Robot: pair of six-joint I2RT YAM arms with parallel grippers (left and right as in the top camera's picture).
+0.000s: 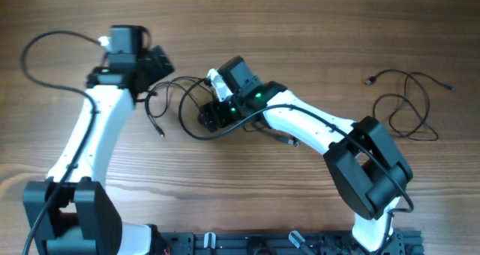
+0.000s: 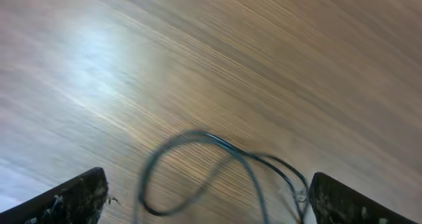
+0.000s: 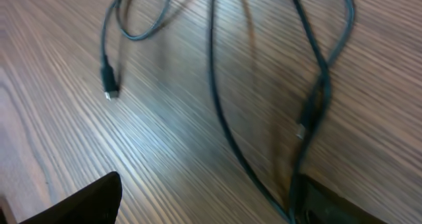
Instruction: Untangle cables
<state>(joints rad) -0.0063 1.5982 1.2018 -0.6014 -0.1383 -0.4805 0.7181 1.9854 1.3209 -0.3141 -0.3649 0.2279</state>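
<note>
**Black cords in a knot, both hands open**

Black thin cords (image 1: 180, 109) lie in a messy bunch in the middle of the wooden worktop (image 1: 300, 30), between the two hands. A lone cord (image 1: 410, 105) lies far off on the right side, well apart from the bunch.

The left hand (image 1: 157, 66) is wide open and holds nothing. In its own camera a loop of cord (image 2: 198, 136) lies on the wood between its fingers. The right hand (image 1: 212, 118) is open too, with its fingers far apart. It hangs low over the bunch. One long cord (image 3: 213, 85) runs down right beside one of its fingers (image 3: 330, 201), and I cannot tell if they touch. A small plug (image 3: 110, 89) lies free on the wood off to one side.

What could go wrong? If the right hand shuts here, it might pinch two cords at once. Then a pull would make the knot tighter, not looser. Since the left hand holds nothing, the whole bunch could just slide along. The plug could also catch in a loop.
</note>
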